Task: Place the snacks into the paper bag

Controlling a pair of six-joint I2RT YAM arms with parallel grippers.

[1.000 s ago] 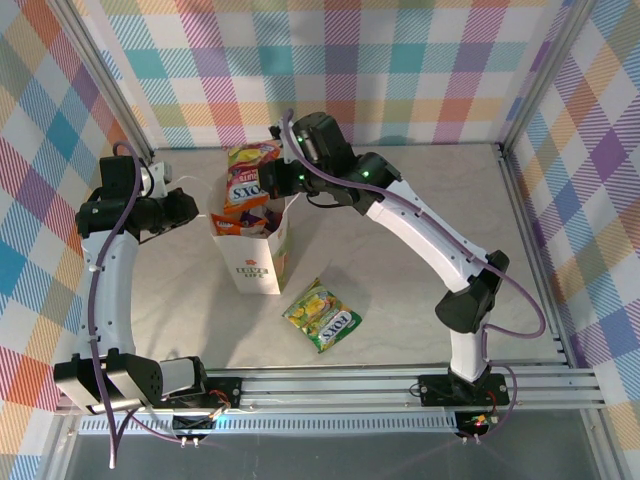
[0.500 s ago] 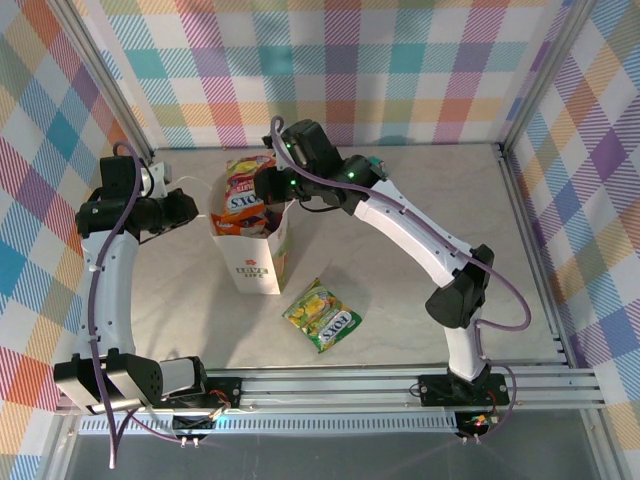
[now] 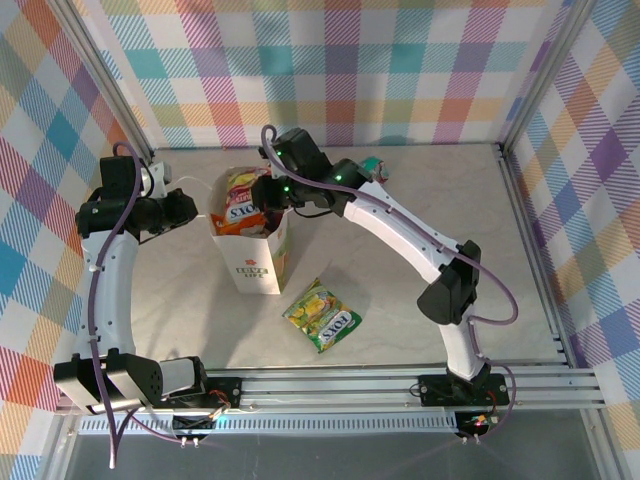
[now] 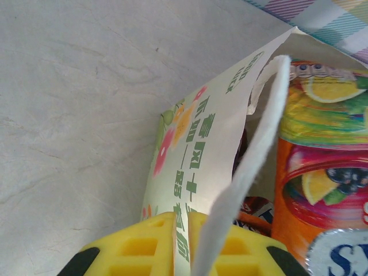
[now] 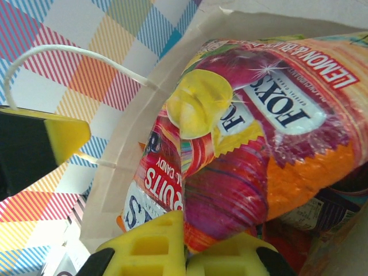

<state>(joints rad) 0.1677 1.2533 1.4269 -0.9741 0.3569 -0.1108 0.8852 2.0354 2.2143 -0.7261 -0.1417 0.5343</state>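
Note:
The white paper bag (image 3: 255, 262) stands upright with its mouth open. My left gripper (image 3: 200, 213) is shut on its white cord handle, yellow jaws (image 4: 181, 221) pinching the cord left of the bag. My right gripper (image 3: 264, 190) hangs over the bag's mouth, shut (image 5: 187, 230) on the edge of an orange-and-purple FOX'S snack packet (image 5: 259, 149), which dips into the bag among other packets (image 5: 299, 236). A green-yellow packet (image 3: 322, 315) lies on the table in front of the bag.
A small teal packet (image 3: 373, 167) peeks out behind the right arm near the back wall. Metal frame posts (image 3: 525, 190) and checked walls close in the table on three sides. Open tabletop lies right of the bag.
My right gripper has moved down with its packet, further into the bag's mouth. The left gripper and bag have stayed put.

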